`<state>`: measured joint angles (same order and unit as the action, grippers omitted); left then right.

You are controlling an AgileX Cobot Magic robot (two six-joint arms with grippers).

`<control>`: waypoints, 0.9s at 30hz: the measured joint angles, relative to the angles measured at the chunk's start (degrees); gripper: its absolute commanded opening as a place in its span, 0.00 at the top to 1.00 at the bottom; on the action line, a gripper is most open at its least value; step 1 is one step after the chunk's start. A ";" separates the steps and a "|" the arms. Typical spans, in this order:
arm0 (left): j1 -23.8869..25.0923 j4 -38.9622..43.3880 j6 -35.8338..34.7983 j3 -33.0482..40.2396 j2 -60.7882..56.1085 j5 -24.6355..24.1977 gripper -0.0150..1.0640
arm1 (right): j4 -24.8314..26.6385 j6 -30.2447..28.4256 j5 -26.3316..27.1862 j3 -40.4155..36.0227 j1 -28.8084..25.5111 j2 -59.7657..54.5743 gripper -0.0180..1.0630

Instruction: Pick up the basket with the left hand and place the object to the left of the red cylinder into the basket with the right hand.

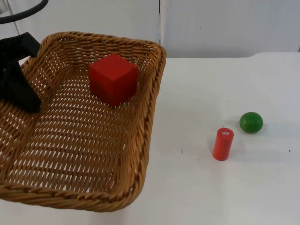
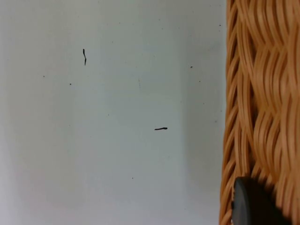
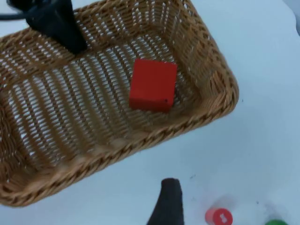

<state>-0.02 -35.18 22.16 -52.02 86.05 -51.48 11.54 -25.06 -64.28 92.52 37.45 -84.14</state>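
Here the left gripper (image 1: pixel 21 96) is clamped on the wicker basket (image 1: pixel 150 93) at its wall, one finger reaching inside. The red cube (image 1: pixel 113 78) lies in the basket, near the back wall. From the right wrist the red cylinder (image 3: pixel 218 217) stands outside the basket — with the green ball (image 1: pixel 251 122) just beyond it. The right gripper (image 3: pixel 168 204) hangs above the table (image 1: pixel 211 187) near the basket; its spread I cannot tell.
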 measured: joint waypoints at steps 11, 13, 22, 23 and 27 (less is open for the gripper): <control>0.00 0.00 0.31 0.00 0.00 0.00 0.99 | -0.66 -0.07 4.69 -12.92 0.00 8.43 0.37; 0.00 0.00 0.31 0.00 0.00 0.00 0.99 | -0.79 -0.07 5.42 -14.63 0.00 9.79 0.37; 0.00 0.00 0.44 0.00 0.00 0.00 0.99 | -0.79 1.51 5.90 -16.63 0.00 13.34 0.37; 0.00 0.00 0.44 0.00 0.00 0.00 0.99 | -0.79 1.51 6.14 -17.10 0.00 13.95 0.37; 0.00 0.00 0.44 0.00 0.00 0.00 0.99 | -0.91 1.81 6.36 -18.82 0.00 16.03 0.37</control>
<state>-0.02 -35.18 22.61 -52.02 86.05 -51.48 10.63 -23.24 -57.92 73.70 37.45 -68.11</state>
